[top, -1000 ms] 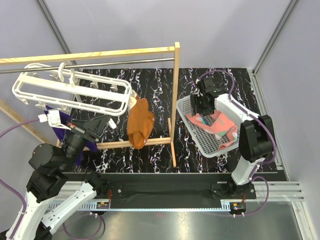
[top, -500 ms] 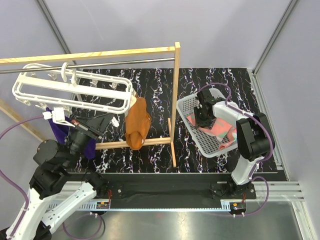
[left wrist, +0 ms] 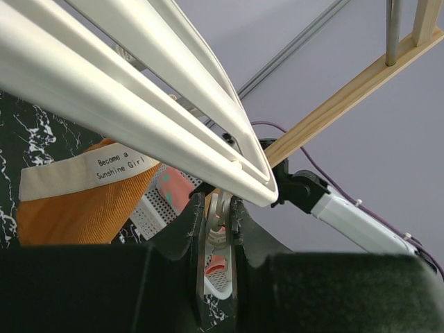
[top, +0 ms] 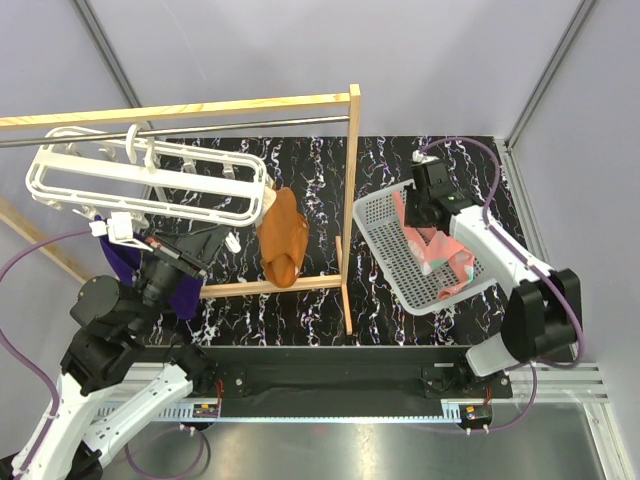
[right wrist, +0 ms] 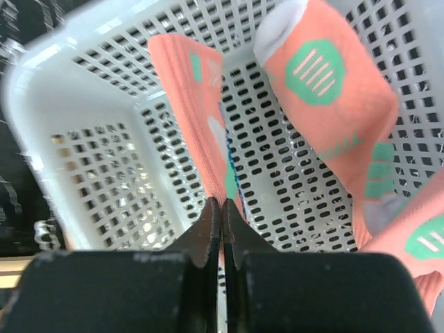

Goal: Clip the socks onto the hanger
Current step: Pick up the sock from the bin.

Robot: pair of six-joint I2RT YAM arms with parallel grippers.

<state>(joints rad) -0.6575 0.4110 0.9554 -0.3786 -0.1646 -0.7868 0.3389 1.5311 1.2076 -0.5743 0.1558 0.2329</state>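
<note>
The socks [top: 445, 255] are coral-pink with teal and white patches and lie in a white mesh basket [top: 392, 268] at the right. My right gripper [right wrist: 221, 205] is shut on the edge of one sock [right wrist: 189, 104], which hangs up out of the basket; another sock [right wrist: 334, 104] lies beside it. From above, the right gripper [top: 412, 213] sits over the basket's far end. The hanger [top: 140, 185], a white barred frame, hangs at the left from a metal rod. My left gripper [left wrist: 220, 211] is shut on one of its dangling clips [left wrist: 219, 232], below the frame's corner.
A wooden rack [top: 351, 200] with its metal rod [top: 250, 126] stands between the arms. An orange-brown sock [top: 282, 238] with a white, lettered cuff hangs from the hanger's right end, and a purple sock [top: 122, 262] hangs at its left. The tabletop is black marble-patterned [top: 310, 175].
My right gripper has closed on a sock and moved toward the basket's far end, lifting the sock's edge. The left gripper keeps its hold on the clip; the orange sock has swung slightly.
</note>
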